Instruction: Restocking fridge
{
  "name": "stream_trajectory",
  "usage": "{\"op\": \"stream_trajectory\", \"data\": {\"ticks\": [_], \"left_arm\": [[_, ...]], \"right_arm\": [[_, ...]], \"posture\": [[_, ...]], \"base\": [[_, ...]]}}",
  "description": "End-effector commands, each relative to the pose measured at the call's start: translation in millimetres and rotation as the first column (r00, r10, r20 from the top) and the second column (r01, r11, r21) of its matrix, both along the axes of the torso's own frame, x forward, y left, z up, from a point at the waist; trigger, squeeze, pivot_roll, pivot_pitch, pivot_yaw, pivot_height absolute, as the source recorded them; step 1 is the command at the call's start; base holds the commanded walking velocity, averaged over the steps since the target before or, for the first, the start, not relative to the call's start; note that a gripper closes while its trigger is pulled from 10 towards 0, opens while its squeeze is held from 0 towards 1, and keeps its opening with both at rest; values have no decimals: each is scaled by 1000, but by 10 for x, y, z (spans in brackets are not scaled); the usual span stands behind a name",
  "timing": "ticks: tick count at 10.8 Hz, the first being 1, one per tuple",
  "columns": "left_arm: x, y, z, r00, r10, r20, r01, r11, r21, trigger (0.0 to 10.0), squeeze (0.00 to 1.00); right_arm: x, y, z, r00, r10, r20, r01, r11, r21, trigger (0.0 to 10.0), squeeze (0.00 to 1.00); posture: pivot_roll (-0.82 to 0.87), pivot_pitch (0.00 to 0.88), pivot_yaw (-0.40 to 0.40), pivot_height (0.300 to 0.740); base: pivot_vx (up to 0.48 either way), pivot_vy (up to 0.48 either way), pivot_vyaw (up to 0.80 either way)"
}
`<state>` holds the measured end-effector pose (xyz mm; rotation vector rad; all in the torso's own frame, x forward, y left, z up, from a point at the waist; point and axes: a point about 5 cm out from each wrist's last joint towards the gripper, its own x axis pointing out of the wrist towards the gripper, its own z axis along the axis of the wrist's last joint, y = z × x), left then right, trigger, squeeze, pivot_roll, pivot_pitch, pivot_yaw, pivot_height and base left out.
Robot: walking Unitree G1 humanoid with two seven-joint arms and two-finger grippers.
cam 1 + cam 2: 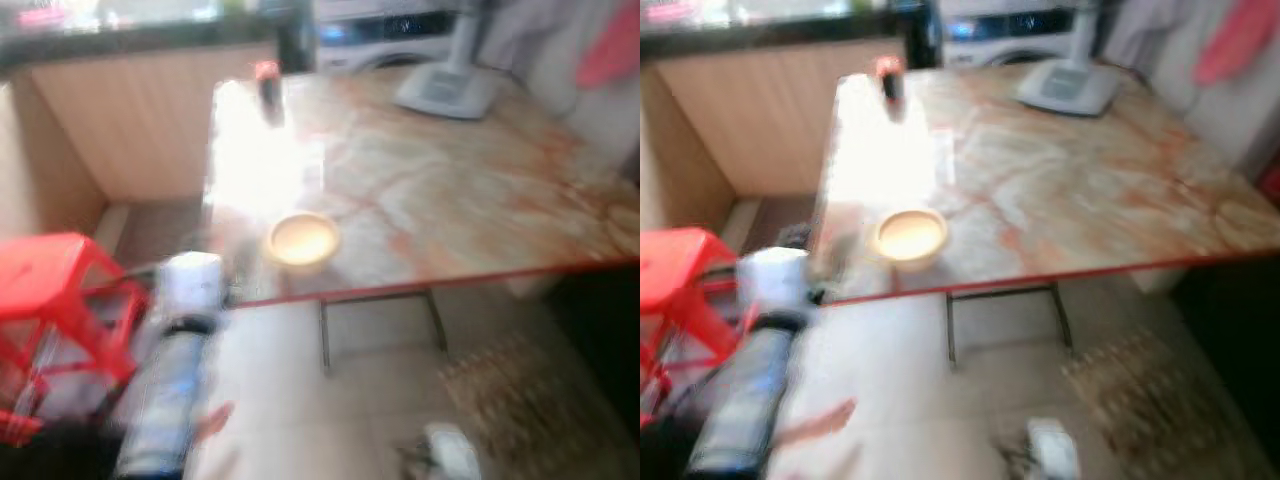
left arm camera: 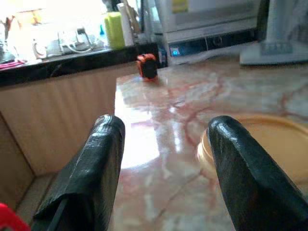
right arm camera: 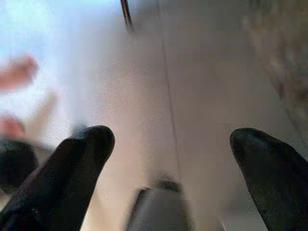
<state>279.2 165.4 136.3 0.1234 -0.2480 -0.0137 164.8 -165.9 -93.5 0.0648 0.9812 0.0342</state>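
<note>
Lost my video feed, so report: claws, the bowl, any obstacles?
Left claw open, at table edge, pointed across the table past the yellow bowl. Right claw open, aimed at floor. Red stool beside left arm. Head views blurred.

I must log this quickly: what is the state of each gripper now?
Left gripper: open, holding nothing, near the yellow bowl on the marble table.
Right gripper: open, holding nothing, above the floor.
</note>
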Motion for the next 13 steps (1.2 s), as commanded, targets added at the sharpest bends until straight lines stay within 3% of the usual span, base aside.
{"op": "stream_trajectory", "data": {"ticks": [1, 7, 9, 13], "left_arm": [[15, -131, 84, 999, -42, 34, 43, 999, -14, 10000, 0], [4, -145, 76, 998, -47, 30, 48, 999, -24, 10000, 0], [-1, -152, 79, 998, -45, 34, 46, 999, -23, 10000, 0], [4, -165, 76, 998, -53, 30, 54, 998, -29, 10000, 0]], "right_arm": [[-169, -89, -64, 998, -18, -56, 17, 1000, -16, 10000, 0], [-163, -89, -61, 998, 2, -55, -3, 1000, -17, 10000, 0], [-150, -88, -53, 999, 15, -41, -16, 1000, -16, 10000, 0], [-161, -87, -58, 999, -1, -48, 0, 1000, -8, 10000, 0]], "posture": [[8, 59, 27, 740], [10, 59, 25, 740], [10, 57, 25, 740], [13, 51, 26, 740]], "base": [[270, 0, 0], [41, 0, 0], [0, 0, 800], [0, 0, 0]]}}
